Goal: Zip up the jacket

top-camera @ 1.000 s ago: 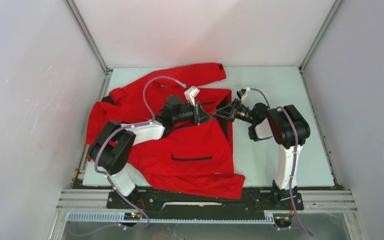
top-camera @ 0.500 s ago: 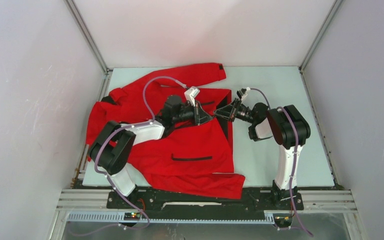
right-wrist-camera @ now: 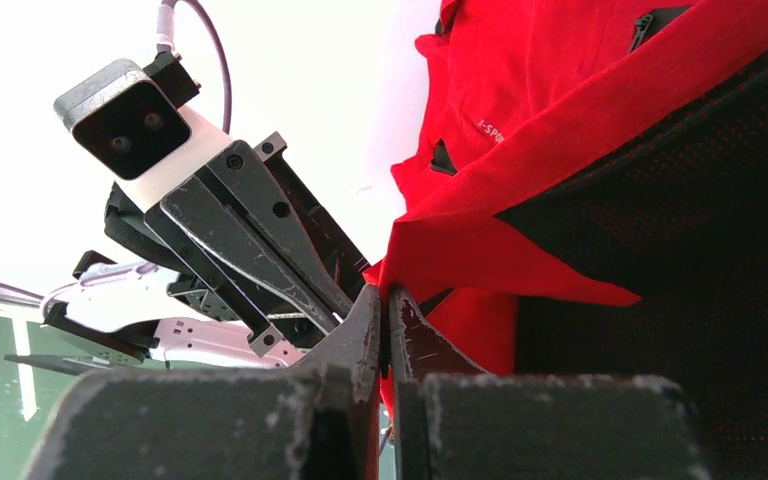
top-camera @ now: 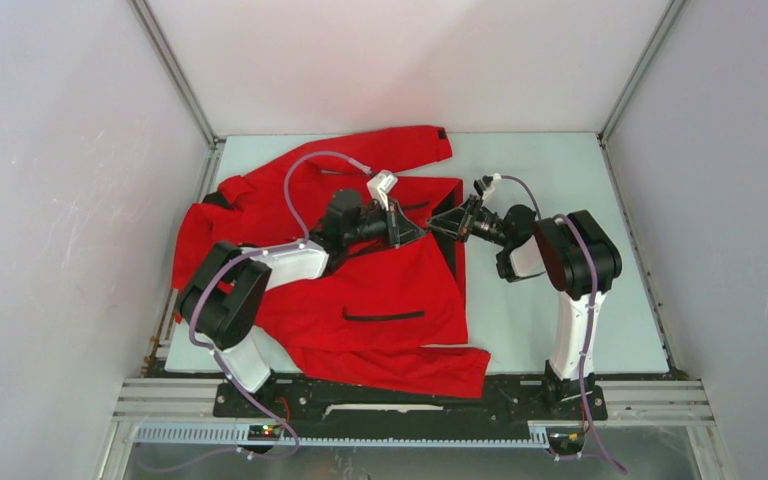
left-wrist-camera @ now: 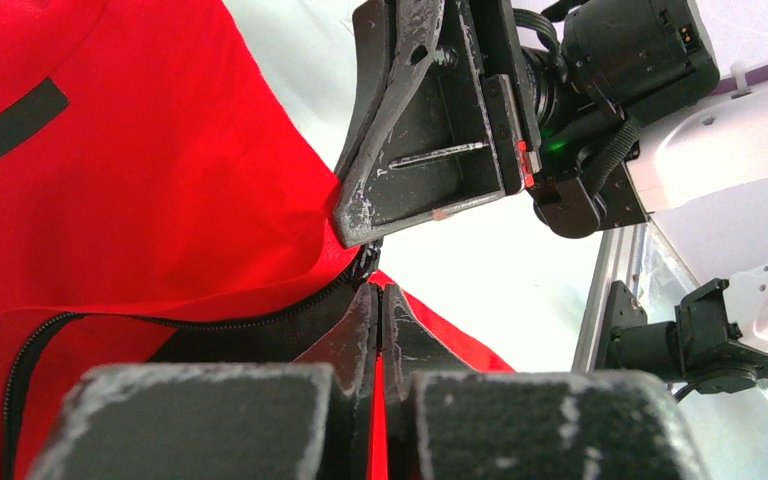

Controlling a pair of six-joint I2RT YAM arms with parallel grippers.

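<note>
The red jacket (top-camera: 380,290) lies on the table, its front open at the right side and showing black lining (right-wrist-camera: 680,270). My left gripper (top-camera: 412,233) is shut on the jacket's front edge (left-wrist-camera: 377,296), right beside the black front zipper (left-wrist-camera: 160,325); red fabric shows between its jaws. My right gripper (top-camera: 438,223) faces it tip to tip and is shut on the jacket's edge (right-wrist-camera: 385,296) where the red fabric folds up. The right gripper's fingers (left-wrist-camera: 420,130) show close above the zipper end in the left wrist view. Whether the zipper slider is held is hidden.
Pocket zips (top-camera: 384,316) lie on the front panel. One sleeve (top-camera: 400,145) stretches toward the back wall. Bare table (top-camera: 560,180) lies right of the jacket. The enclosure walls and metal frame (top-camera: 640,70) close in the sides.
The right gripper has stayed in place, and the jacket edge with it. The left arm has barely moved.
</note>
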